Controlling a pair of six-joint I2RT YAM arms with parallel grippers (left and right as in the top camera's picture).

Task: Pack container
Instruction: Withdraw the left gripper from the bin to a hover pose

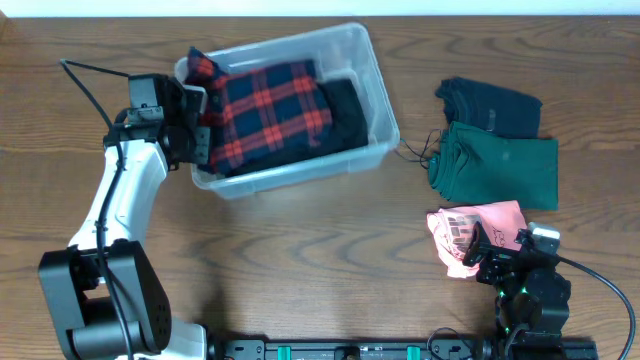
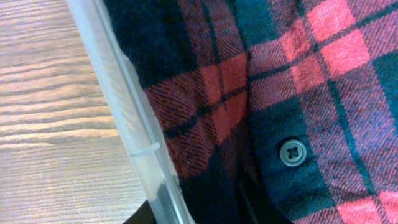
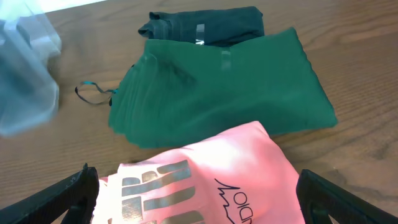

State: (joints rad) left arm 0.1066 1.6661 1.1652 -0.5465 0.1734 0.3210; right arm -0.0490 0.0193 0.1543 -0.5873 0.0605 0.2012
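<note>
left tool (image 1: pixel 195 130): at bin's left end, against plaid shirt (image 1: pixel 270 105); cannot tell how far jaws are spread or closed | bin (image 1: pixel 385 120): upper-centre bench (image 1: pixel 300 250), holding plaid shirt and black garment (image 1: pixel 350 110) | right tool (image 3: pixel 198 190): spread astride pink shirt (image 3: pixel 205 180), pinching nothing | risk: left tool snagging plaid shirt or wall drags bin; shallow pinch unfolds pink shirt

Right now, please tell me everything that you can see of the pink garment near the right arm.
The pink garment is a folded piece of soft-looking cloth, printed with grey bars and thin dark lettering. It lies slightly rumpled on the wooden table, at the near right. Its far edge seems to meet the folded green garment. The right end effector is open at its near edge, one finger to each side; I cannot tell whether they touch it.
</note>
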